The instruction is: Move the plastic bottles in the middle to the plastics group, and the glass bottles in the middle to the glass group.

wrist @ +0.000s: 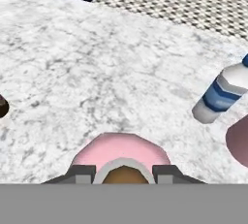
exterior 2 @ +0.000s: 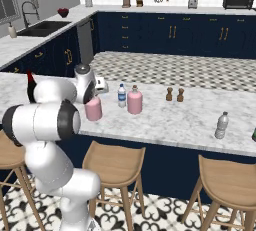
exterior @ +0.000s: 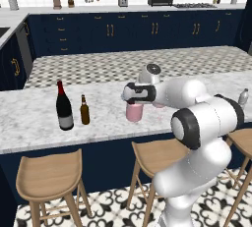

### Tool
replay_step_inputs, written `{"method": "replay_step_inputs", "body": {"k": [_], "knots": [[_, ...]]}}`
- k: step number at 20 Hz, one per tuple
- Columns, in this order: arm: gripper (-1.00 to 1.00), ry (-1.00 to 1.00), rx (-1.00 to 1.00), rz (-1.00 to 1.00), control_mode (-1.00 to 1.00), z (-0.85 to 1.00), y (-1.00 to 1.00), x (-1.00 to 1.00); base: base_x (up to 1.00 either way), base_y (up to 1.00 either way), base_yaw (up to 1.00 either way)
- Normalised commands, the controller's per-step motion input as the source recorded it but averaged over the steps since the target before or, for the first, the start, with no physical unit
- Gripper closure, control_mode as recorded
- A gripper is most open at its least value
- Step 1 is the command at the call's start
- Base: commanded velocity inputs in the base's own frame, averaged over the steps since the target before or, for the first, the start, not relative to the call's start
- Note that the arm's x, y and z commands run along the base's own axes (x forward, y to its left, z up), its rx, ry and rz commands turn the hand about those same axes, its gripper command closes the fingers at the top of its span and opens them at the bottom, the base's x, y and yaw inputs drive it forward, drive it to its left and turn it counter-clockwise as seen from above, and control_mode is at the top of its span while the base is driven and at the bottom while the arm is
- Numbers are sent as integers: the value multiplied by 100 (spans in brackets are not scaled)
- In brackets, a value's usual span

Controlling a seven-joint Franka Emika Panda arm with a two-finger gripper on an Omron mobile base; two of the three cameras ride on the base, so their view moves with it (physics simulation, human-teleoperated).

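Gripping a pink bottle [exterior 2: 93, 109] by its neck, the fingers [wrist: 80, 172] stand over the marble counter [exterior: 34, 123], wooden stools [exterior: 49, 174] below.

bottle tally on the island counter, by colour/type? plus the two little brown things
Pink squat bottles: 2, one at the gripper, one beside the water bottle
Blue-labelled water bottle: 1
Plain greyish clear bottle: 1
Black wine bottle: 1
Brown beer bottle: 1
Small brown shakers: 2
Green bottle, at the right edge: 1
Total: 9 (7 bottles, 2 shakers)
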Motion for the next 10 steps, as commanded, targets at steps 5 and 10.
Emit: {"method": "replay_step_inputs", "body": {"k": [5, 10], "knots": [[100, 0, 0, 15, -100, 0, 70, 46, 0, 0, 0], [100, 0, 0, 14, -100, 1, 53, 75, 0, 0, 0]]}}
